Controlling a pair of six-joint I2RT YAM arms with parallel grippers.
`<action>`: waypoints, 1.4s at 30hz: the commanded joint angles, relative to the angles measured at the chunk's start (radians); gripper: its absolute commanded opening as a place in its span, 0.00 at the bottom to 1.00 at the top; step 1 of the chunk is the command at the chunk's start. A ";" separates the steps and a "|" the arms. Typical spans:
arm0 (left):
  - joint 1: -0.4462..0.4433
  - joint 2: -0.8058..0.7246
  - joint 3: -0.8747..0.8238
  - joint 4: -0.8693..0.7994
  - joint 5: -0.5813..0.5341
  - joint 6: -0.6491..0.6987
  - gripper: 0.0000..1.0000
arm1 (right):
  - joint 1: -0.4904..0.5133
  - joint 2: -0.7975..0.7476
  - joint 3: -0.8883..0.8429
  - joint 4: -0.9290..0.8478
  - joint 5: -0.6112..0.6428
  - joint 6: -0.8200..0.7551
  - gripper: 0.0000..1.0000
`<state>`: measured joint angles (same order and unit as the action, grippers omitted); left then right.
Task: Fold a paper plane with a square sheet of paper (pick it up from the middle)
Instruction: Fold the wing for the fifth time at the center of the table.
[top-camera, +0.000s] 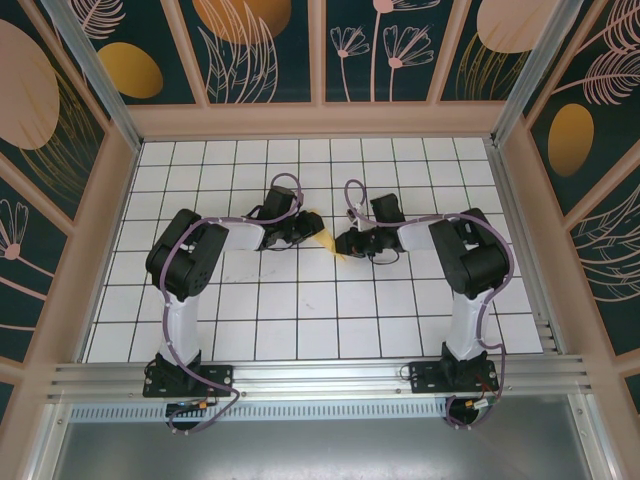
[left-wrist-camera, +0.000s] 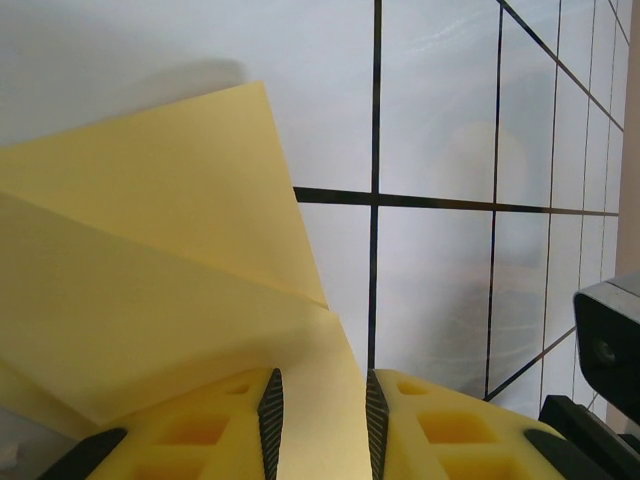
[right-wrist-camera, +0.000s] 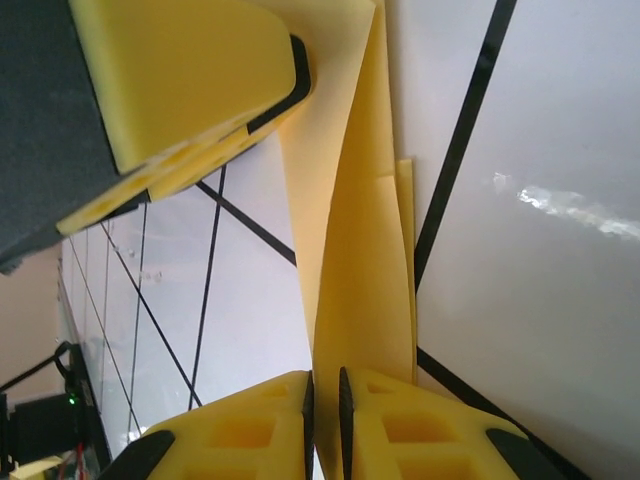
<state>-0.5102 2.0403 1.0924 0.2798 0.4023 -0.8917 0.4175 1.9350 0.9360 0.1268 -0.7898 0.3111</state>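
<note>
My left gripper (left-wrist-camera: 320, 420) and right gripper (right-wrist-camera: 323, 425) both part open at folded yellow paper (top-camera: 328, 241) mid-frame, white grid table (top-camera: 300, 320) open all round.

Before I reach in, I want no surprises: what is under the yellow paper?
Under the folded yellow paper lies the white gridded table, its black lines running beneath the sheet. Whatever sits directly below the paper's middle is covered.

pale-yellow paper plane (left-wrist-camera: 150, 270), white table (top-camera: 300, 310) gridded black, yellow fingers (right-wrist-camera: 250, 420)

Matt yellow paper plane (right-wrist-camera: 360, 250); seemingly glossy tabletop (right-wrist-camera: 540, 260).
</note>
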 joint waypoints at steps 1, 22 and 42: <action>0.008 0.049 0.001 -0.090 -0.071 0.014 0.30 | -0.010 -0.030 -0.015 -0.076 0.010 -0.090 0.15; 0.010 0.057 0.009 -0.108 -0.083 0.027 0.31 | -0.056 -0.020 -0.045 -0.057 -0.027 -0.014 0.10; 0.009 0.060 0.011 -0.113 -0.085 0.031 0.23 | 0.113 -0.004 0.212 -0.230 0.213 -0.035 0.11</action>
<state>-0.5098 2.0468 1.1095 0.2420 0.3874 -0.8906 0.5156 1.8767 1.1088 -0.0284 -0.5900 0.2935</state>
